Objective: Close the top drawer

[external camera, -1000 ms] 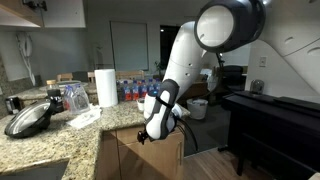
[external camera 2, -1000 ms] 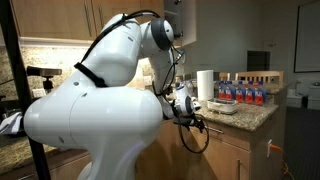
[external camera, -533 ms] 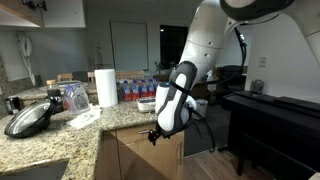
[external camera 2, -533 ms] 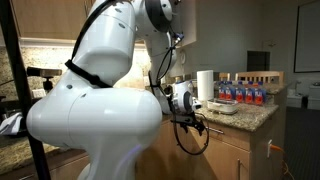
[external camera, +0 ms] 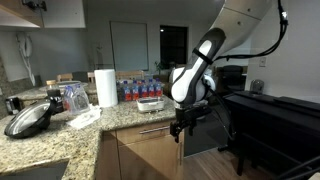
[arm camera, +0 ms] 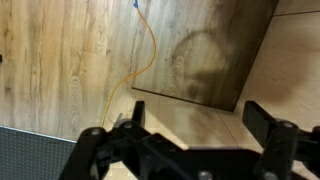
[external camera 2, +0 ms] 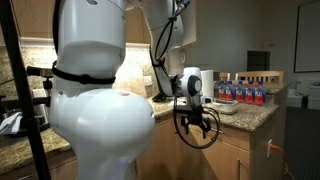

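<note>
The top drawer (external camera: pixel 138 134) is a shallow light-brown wooden front with a silver bar handle, just under the granite counter edge. It looks pushed in, about level with the cabinet face; its white inside does not show. My gripper (external camera: pixel 185 127) hangs just right of the drawer, fingers pointing down, apart from it. It also shows beside the counter in an exterior view (external camera 2: pixel 197 123). In the wrist view the gripper (arm camera: pixel 200 116) is open and empty, with the wooden cabinet front seen between its fingers.
The granite counter (external camera: pixel 60 135) holds a paper towel roll (external camera: pixel 106 87), a pan lid (external camera: pixel 28 118) and water bottles (external camera: pixel 135 90). A black digital piano (external camera: pixel 275 115) stands close on the right. A yellow cable (arm camera: pixel 150 50) lies on the wood floor.
My gripper has moved right and away from the drawer front, and the arm has lifted higher. The drawer still sits back against the cabinet.
</note>
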Action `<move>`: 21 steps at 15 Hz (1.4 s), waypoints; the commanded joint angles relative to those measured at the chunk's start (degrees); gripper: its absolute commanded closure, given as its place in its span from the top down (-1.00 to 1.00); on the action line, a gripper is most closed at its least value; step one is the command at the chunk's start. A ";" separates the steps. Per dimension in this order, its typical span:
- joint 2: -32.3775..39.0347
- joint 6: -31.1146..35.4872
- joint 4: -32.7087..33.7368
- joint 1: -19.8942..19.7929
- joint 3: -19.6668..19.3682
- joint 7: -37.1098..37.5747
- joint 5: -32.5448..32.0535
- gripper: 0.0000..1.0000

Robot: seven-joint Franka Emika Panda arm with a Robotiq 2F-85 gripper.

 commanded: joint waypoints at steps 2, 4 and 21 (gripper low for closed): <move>-10.28 -10.60 -4.47 -2.68 0.62 -2.36 -1.24 1.00; -12.46 -15.22 -4.16 -2.78 1.07 -3.62 -0.79 1.00; -18.08 -23.60 -2.33 -1.47 4.57 -1.64 1.24 1.00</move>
